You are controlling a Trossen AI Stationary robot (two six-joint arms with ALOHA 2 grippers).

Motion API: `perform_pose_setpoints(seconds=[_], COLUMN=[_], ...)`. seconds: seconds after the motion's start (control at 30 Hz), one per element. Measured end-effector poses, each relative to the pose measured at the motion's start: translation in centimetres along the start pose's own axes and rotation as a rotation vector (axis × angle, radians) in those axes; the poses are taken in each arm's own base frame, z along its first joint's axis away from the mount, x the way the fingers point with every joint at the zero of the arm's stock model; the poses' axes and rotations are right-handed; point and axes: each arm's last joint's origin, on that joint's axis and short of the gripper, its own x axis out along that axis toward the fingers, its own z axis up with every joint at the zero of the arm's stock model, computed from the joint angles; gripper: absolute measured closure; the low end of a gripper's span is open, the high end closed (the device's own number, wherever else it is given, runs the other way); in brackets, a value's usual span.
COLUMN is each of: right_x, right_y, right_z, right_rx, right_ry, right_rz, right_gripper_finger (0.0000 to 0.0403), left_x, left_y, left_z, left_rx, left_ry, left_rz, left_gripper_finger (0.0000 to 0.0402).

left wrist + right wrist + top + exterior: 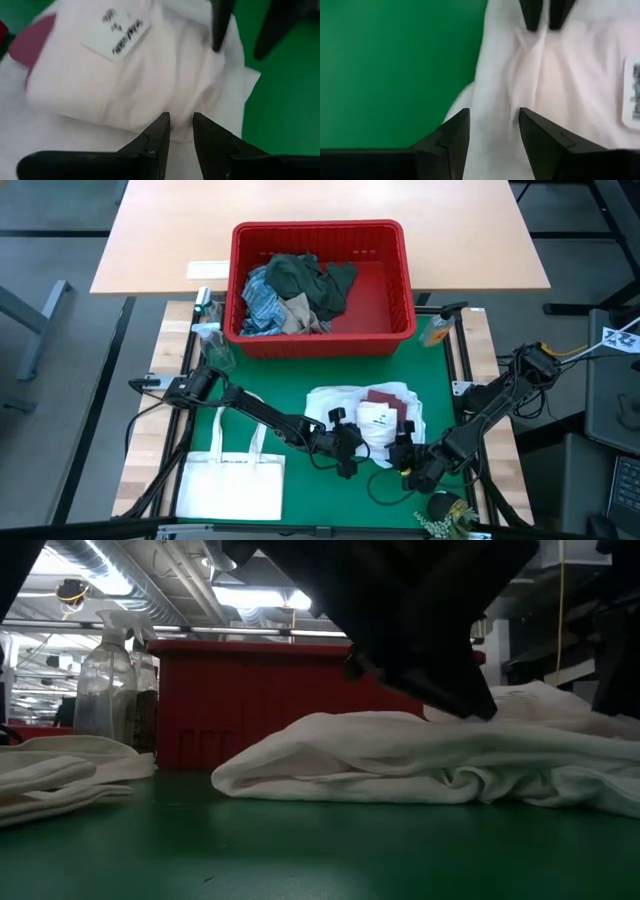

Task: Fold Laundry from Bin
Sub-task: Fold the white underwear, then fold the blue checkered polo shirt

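Note:
The red bin (320, 285) stands at the far edge of the green mat. In it lies laundry: dark green (315, 280), blue-striped (262, 300) and beige (300, 312) pieces. A white garment (365, 415) with a label (122, 32) lies crumpled on the mat, with a maroon piece (383, 398) beneath it. My left gripper (181, 120) is at the garment's near side, shut on white cloth. My right gripper (494, 115) hovers open over the garment's near right edge, facing the left one. My left gripper pinches a raised fold (540, 37) of the white garment between its two fingertips, near the garment's near edge. The fingers slant down from the table's left side. Creases run toward the pinch, and the rest of the garment lies on the mat.
A flat white tote bag (232, 485) lies on the mat at the near left. A clear spray bottle (105, 680) stands left of the bin. An orange object (437, 330) sits right of the bin, and a small sprig (445, 515) lies at the near right corner.

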Motion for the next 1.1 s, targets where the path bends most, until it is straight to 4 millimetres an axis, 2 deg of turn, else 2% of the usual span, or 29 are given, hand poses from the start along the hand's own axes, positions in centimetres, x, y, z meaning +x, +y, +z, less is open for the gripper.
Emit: perform_pose_setpoints(seconds=[0.2, 0.37, 0.53, 0.67, 0.87, 1.0, 1.1], right_x=[-1.3, -2.6, -3.4, -3.6, -3.6, -3.6, -3.6], right_y=[0.7, 1.1, 1.3, 1.4, 1.4, 1.4, 1.4], right_z=[2.2, 4.0, 5.1, 5.3, 5.4, 5.4, 5.4], right_rx=[-0.022, -0.108, -0.144, -0.139, -0.137, -0.136, -0.136], right_ry=[-0.054, -0.086, -0.117, -0.125, -0.126, -0.126, -0.127], right_rz=[0.043, 0.058, 0.07, 0.075, 0.076, 0.075, 0.075], right_gripper_finger=[0.0233, 0.0233, 0.0233, 0.0233, 0.0233, 0.0233, 0.0233], left_x=[-2.0, -5.9, -10.3, -14.4, -19.0, -20.9, -21.2], left_y=[0.5, 1.7, 4.0, 6.7, 10.3, 12.1, 12.9], left_z=[2.1, 5.3, 8.5, 10.9, 13.2, 14.0, 14.1], left_rx=[-0.028, -0.074, -0.079, -0.125, -0.14, -0.148, -0.139], left_ry=[-0.05, -0.136, -0.218, -0.308, -0.42, -0.467, -0.471], left_rz=[-0.021, -0.036, -0.02, 0.027, 0.152, 0.19, 0.214], left_gripper_finger=[0.0321, 0.0321, 0.0321, 0.0321, 0.0321, 0.0321, 0.0321])
